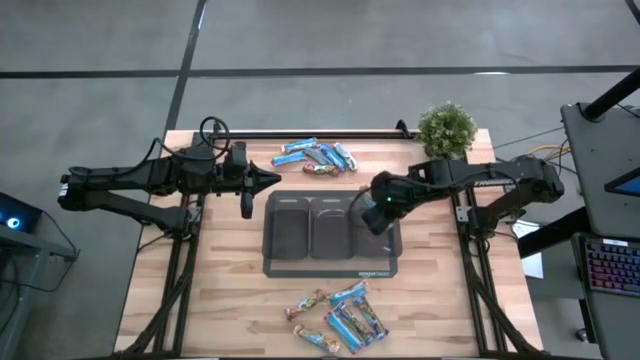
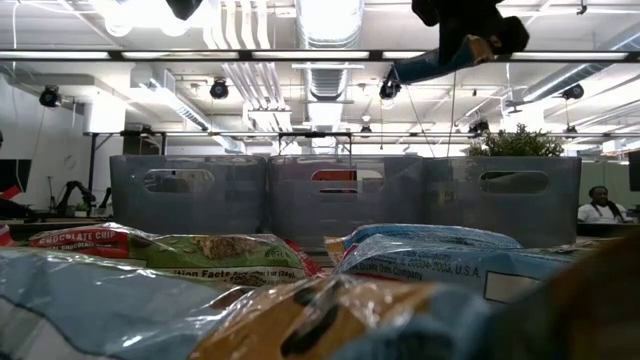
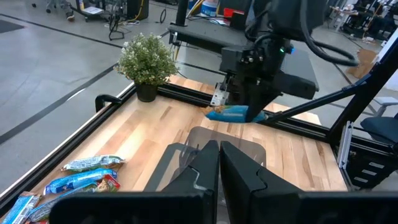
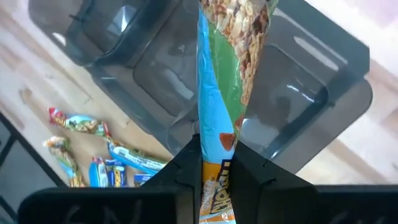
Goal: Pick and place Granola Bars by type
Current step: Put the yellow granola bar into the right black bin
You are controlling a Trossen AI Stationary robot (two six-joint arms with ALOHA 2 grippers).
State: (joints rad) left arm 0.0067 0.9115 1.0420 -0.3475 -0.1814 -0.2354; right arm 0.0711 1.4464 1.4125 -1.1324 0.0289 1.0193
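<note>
The right claw (image 1: pixel 366 205) hangs over the right-hand compartment of the grey bin (image 1: pixel 331 262), clamped on one end of a light-blue bar (image 4: pixel 225 74) that sticks out sideways from it, clear of the bin floor. The bar looks light and thin, its wrapper glossy and probably slick, with crimped ends that flex; I judge an end pinch like this one holds, but the free length may swing, so a grip nearer the middle would steady it. The contents likely crumble under a hard squeeze. The other bars lie in two heaps on the desk (image 1: pixel 220 290): one pile (image 1: pixel 315 156) just beyond the bin's far side, another pile (image 1: pixel 340 318) near the front edge. They overlap and touch, so lifting one may drag its neighbours. All three compartments look empty as far as I can tell. The left claw (image 1: pixel 268 179) waits with its fingers pressed together, above the desk just left of the far pile. A potted plant (image 1: pixel 446 129) stands at the far right corner, well apart from the bin, and nothing blocks the drop.
</note>
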